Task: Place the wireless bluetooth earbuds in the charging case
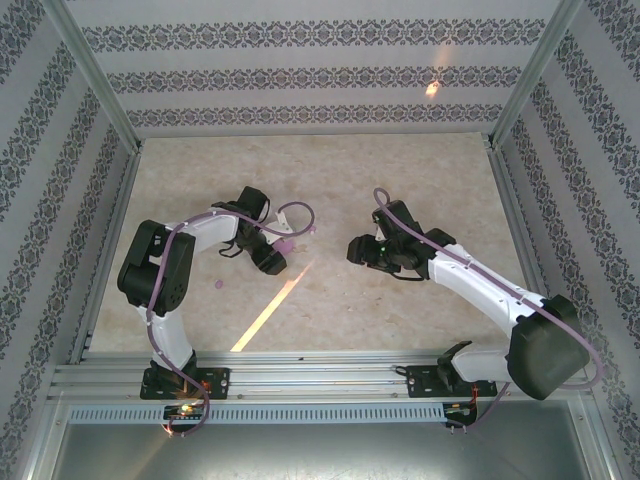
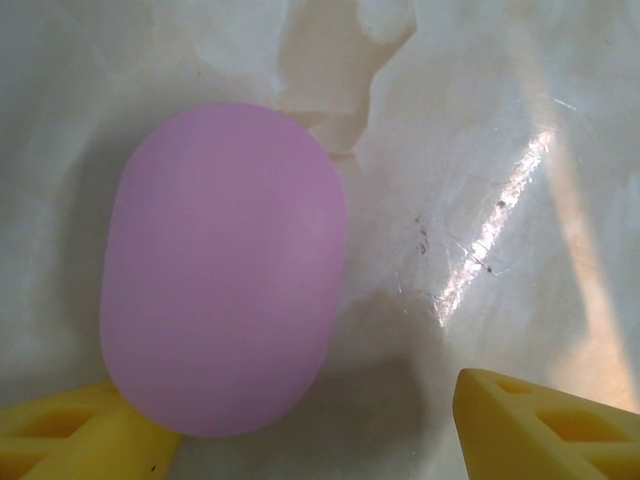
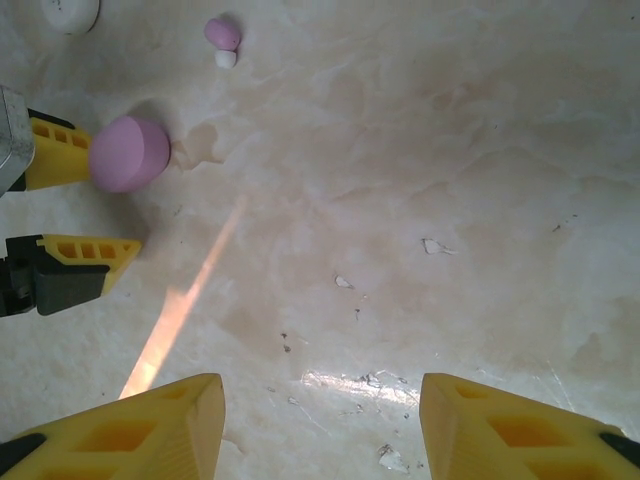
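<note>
Left wrist view: charging case (image 2: 225,270) sits on the bench (image 2: 480,150), left of centre in frame, long axis running top to bottom, smooth pink face toward the camera. State of left gripper (image 2: 290,405): open. Its yellow finger at lower left of frame touches the bottom edge of the case. The other finger, at lower right, stands well apart from it with bare bench between. Contact on one side only, not clamped. A glare streak (image 2: 490,240) runs diagonally across the bench at right of frame.

Right wrist view: that gripper and the case show side-on at the left edge of frame. The case rests against the upper yellow finger and the lower finger is apart from it. One earbud (image 3: 222,35) lies on the bench at the top of frame, up and right of the case and apart from it. It has a purple body with a white tip toward the bottom of frame. A white disc (image 3: 70,10) is cut off by the top-left corner, near the earbud but not touching it. At the bottom of frame, right gripper (image 3: 320,420) has its fingers spread over bare bench and holds nothing.

Top external view: both arms reach toward the middle of the bench, grippers facing each other with a gap between. The charging case (image 1: 285,243) shows as a small pink patch just beside the left gripper's tip. A purple speck (image 1: 218,287) lies on the bench lower left of that gripper, too small to tell what it is.
</note>
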